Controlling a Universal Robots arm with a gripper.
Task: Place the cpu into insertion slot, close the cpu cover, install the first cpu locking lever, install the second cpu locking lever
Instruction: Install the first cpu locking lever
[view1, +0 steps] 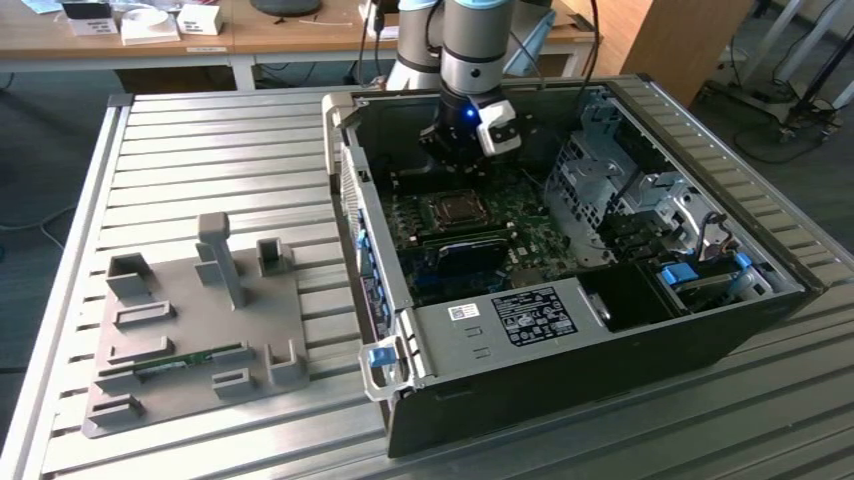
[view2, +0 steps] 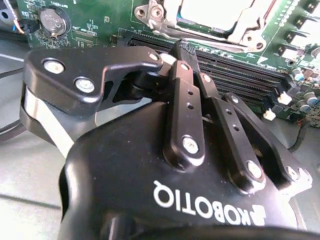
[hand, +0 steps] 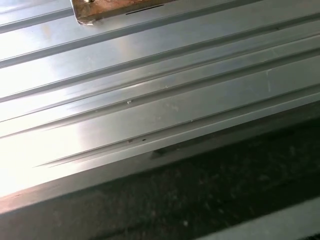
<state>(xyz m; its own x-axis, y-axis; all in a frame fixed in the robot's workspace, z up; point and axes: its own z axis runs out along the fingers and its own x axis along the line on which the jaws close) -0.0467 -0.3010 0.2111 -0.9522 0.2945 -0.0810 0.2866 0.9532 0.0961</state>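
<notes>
The cpu (view2: 210, 11) lies with its silvery top up in the insertion slot (view1: 454, 208) on the green motherboard inside the black computer case (view1: 601, 330). The silvery cpu cover (view2: 242, 25) lies flat as a frame around it. A thin metal locking lever (view2: 210, 44) runs along the socket's edge. In the second wrist view my gripper (view2: 182, 48) is shut, its black fingertips pressed together with nothing between them, just beside that lever and over the long memory slots (view2: 245, 75). In the exterior view the gripper (view1: 454, 165) hangs inside the case, just behind the socket.
A grey fixture plate (view1: 187, 300) with a memory stick lies on the ribbed metal table (hand: 150, 90) at the exterior view's left. A drive cage (view1: 627, 190) and cables fill the case's other side. A coin battery (view2: 52, 20) sits on the board.
</notes>
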